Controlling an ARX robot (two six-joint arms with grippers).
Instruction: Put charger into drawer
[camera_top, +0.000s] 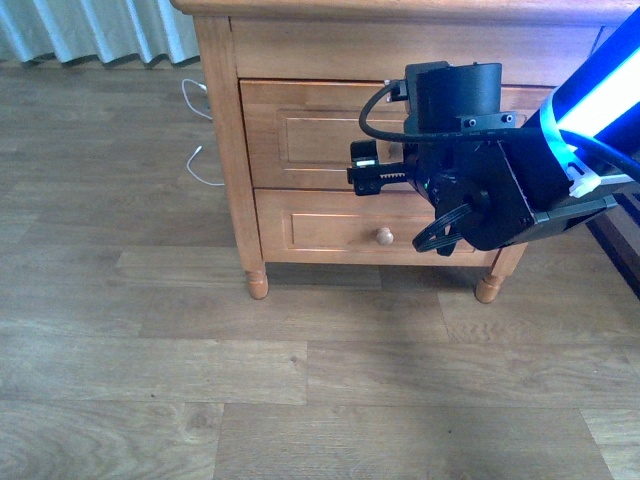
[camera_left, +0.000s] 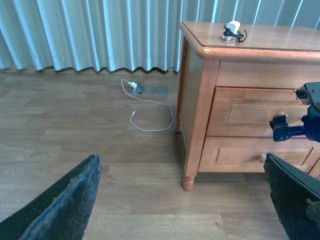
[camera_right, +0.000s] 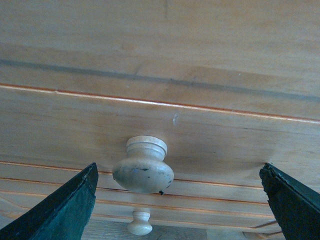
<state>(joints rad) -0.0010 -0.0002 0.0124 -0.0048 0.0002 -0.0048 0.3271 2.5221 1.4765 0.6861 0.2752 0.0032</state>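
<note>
Right pincer apart facing drawer knob, charger above it on cabinet top, left pincer apart

charger on cabinet's top surface | drawer under that top, above shorter drawer | right gripper before drawer, knob between its fingers, untouched | loose cable on floor, left of cabinet
</note>
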